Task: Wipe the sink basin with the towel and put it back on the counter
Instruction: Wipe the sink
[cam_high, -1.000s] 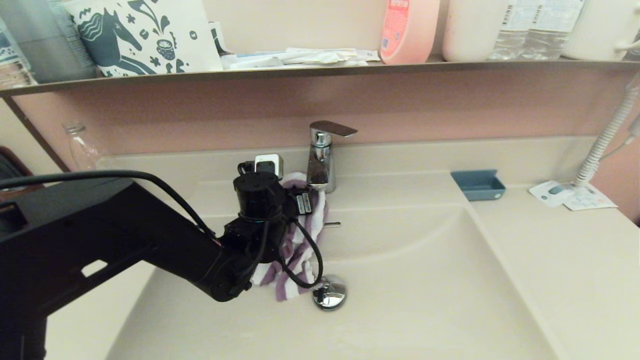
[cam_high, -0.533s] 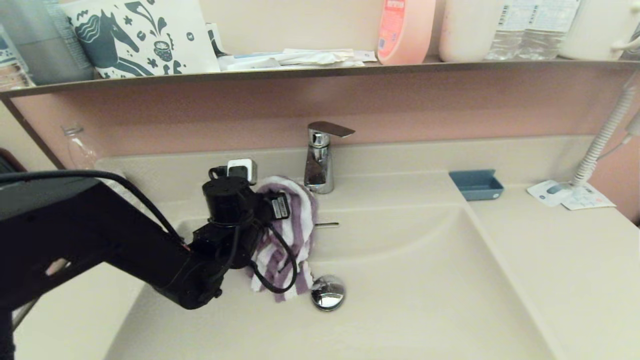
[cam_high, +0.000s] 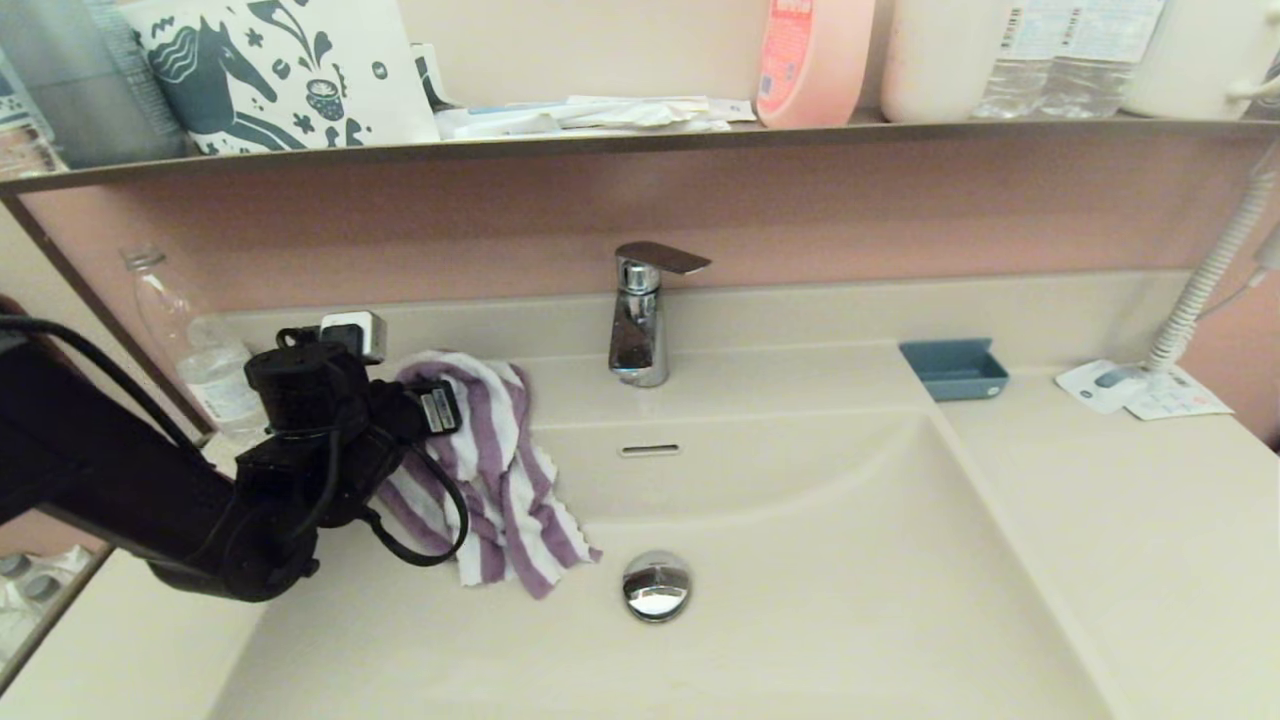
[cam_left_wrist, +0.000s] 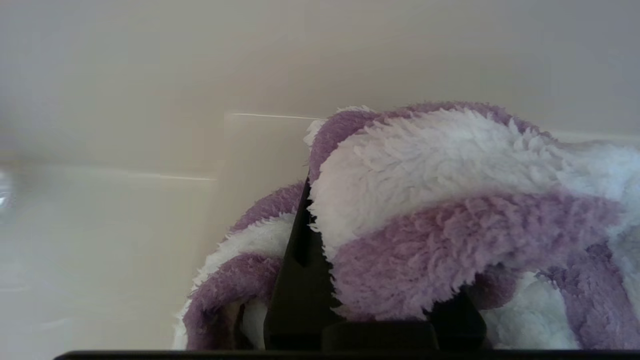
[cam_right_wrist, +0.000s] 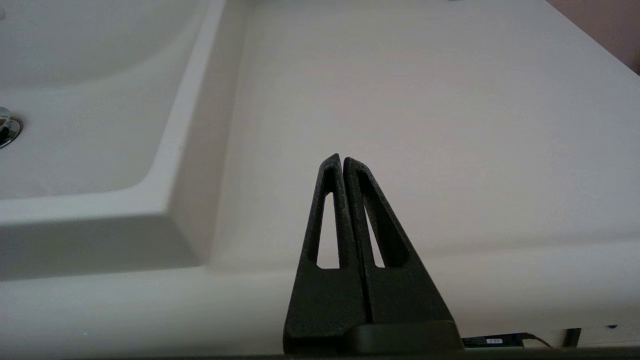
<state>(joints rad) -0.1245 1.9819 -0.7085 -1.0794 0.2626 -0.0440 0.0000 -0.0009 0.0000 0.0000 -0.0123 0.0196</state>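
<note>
A purple-and-white striped towel (cam_high: 490, 470) hangs over the back left corner of the cream sink basin (cam_high: 850, 560), its lower end trailing onto the basin floor to the left of the chrome drain plug (cam_high: 656, 586). My left gripper (cam_high: 425, 415) is shut on the towel (cam_left_wrist: 450, 200), which covers most of its fingers (cam_left_wrist: 300, 270). The chrome tap (cam_high: 640, 315) stands to the right of the towel, and the overflow slot (cam_high: 649, 450) shows below it. My right gripper (cam_right_wrist: 342, 161) is shut and empty, low over the counter (cam_right_wrist: 450, 125) to the right of the basin.
A blue tray (cam_high: 955, 368) and a printed card (cam_high: 1140, 390) lie on the right counter (cam_high: 1150, 520). A white coiled cord (cam_high: 1210, 270) hangs at far right. A clear bottle (cam_high: 200, 350) stands at back left. The dark-edged shelf (cam_high: 640, 140) above carries bottles and a printed bag.
My left arm has swung left with the towel, from beside the tap to the basin's back left corner. The overflow slot is now uncovered.
</note>
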